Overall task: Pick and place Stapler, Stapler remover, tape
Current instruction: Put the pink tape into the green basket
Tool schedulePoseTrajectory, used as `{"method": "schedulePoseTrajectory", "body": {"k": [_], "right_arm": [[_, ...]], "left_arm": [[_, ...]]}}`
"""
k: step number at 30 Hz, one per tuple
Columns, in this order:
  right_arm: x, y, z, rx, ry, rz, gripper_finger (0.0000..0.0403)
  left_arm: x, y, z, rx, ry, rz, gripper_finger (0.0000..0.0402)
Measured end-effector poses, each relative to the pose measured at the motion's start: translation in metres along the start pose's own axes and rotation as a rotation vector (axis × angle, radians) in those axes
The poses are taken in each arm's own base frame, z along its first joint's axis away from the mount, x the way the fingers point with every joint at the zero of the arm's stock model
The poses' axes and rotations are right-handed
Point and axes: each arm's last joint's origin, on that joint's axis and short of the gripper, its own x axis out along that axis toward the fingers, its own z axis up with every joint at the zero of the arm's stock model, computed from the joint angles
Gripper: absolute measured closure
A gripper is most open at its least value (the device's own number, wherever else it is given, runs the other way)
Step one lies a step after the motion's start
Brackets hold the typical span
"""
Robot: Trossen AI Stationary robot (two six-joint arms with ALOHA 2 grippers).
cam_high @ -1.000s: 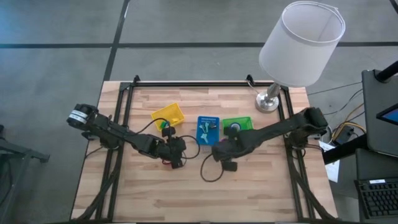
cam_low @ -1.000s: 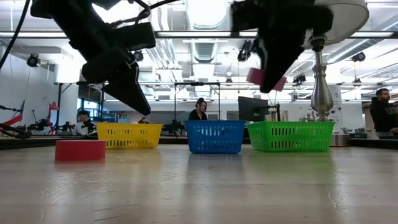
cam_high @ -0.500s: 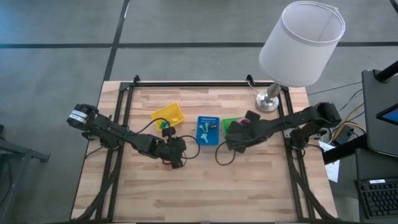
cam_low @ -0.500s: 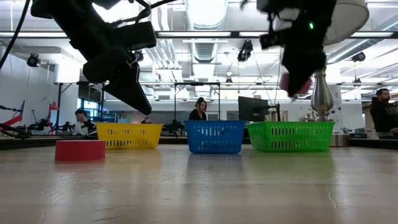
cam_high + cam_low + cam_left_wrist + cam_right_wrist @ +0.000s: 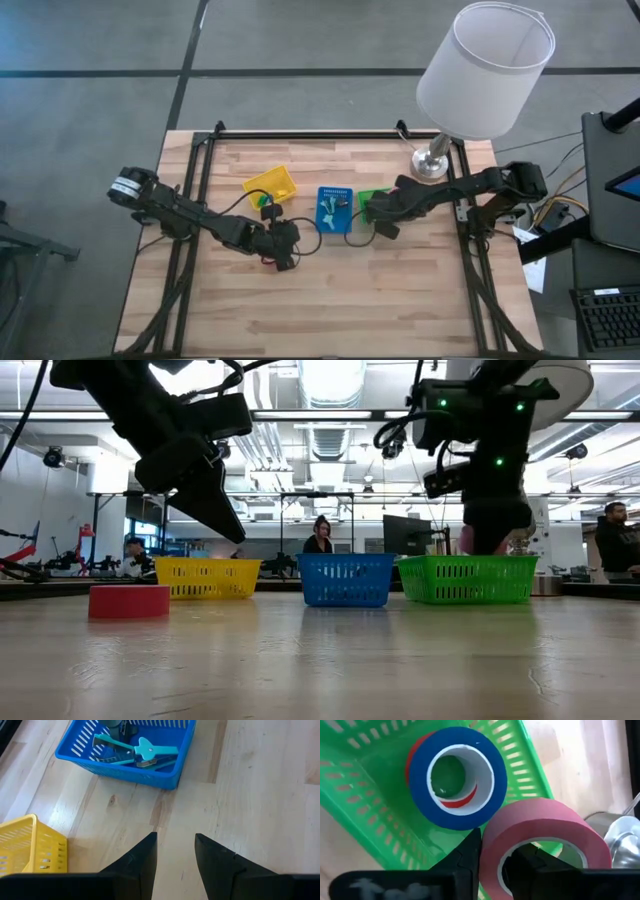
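My right gripper [image 5: 497, 862] is shut on a pink tape roll [image 5: 545, 837] over the green basket [image 5: 380, 815]. In that basket a blue roll [image 5: 457, 775] lies on top of a red roll [image 5: 417, 750]. In the low view the right gripper [image 5: 490, 535] reaches down to the green basket's [image 5: 465, 580] rim. My left gripper [image 5: 175, 850] is open and empty, hovering over bare wood; it shows in the high view [image 5: 283, 243]. Another red roll [image 5: 129, 601] lies flat on the table below it. A teal staple remover [image 5: 137, 752] rests in the blue basket [image 5: 165, 775]. My right gripper pinches the pink roll's wall [image 5: 490, 845]: one finger [image 5: 467, 857] outside the ring, the other [image 5: 525, 862] inside its hole. The fingers come from above, slanting toward the table's left. The roll is tilted above the green basket; whether it touches the basket I cannot tell.
Three baskets stand in a row at mid-table: yellow [image 5: 270, 184], blue [image 5: 335, 208], green [image 5: 372, 200]. A lamp with a white shade [image 5: 485, 70] and metal base [image 5: 432, 165] stands at the far right corner. Bare wood lies toward the near edge.
The right gripper has carried the pink roll from the middle of the table toward the far right, over the green basket, then down to its rim. It has stayed shut on the roll.
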Motion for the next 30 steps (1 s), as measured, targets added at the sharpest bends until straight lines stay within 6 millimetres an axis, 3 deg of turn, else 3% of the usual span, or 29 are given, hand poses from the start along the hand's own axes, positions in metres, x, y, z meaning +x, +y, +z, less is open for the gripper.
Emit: {"method": "schedulePoseTrajectory", "body": {"k": [14,30], "right_arm": [[-0.006,-0.005,0.012,-0.063,-0.023,0.043,0.0277],[-0.037,-0.013,0.027,0.058,0.02,0.106,0.0285]], "left_arm": [[0.0,0.0,0.0,0.0,0.0,0.0,0.0266],[0.0,0.0,0.0,0.013,0.0,0.0,0.0266]]}}
